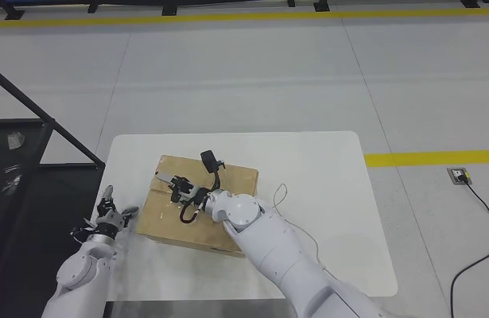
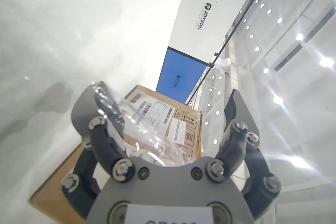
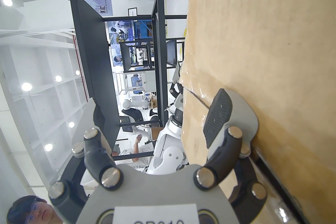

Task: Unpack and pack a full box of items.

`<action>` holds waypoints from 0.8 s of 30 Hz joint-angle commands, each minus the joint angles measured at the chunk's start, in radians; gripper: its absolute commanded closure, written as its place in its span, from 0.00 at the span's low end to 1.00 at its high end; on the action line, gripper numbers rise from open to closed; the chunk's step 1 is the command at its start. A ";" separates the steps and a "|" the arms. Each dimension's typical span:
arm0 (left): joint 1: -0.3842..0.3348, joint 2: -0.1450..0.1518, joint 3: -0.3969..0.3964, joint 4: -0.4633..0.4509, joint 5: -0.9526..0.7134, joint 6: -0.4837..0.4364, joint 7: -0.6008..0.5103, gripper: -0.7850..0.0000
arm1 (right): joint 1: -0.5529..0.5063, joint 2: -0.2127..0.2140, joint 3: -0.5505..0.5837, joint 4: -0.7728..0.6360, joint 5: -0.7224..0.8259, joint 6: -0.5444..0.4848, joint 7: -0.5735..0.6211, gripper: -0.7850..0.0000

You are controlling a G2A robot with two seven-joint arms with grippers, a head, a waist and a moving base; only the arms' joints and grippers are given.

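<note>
Top view: closed box (image 1: 238,178) on bench (image 1: 324,175), nearer left edge. R jaws open wide atop it; L jaws open by bench's left edge, clear film (image 2: 143,128) on one finger (image 2: 84,109).

White table (image 1: 331,175), rounded corners, on grey floor (image 1: 228,71). Yellow floor lines (image 1: 431,157) beyond and beside it. Black metal frame (image 1: 37,119) stands alongside. Floor socket (image 1: 459,176) with black cable (image 1: 479,198) plugged in.

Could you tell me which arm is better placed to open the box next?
Probably right: the right gripper is open over the box, one finger at its top seam. The left gripper is beside the box, near the table edge.
</note>
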 commanded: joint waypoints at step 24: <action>0.116 -0.001 -0.103 -0.383 0.050 -0.121 0.183 0.00 | -0.019 0.050 0.059 -0.102 -0.057 -0.230 0.000 0.00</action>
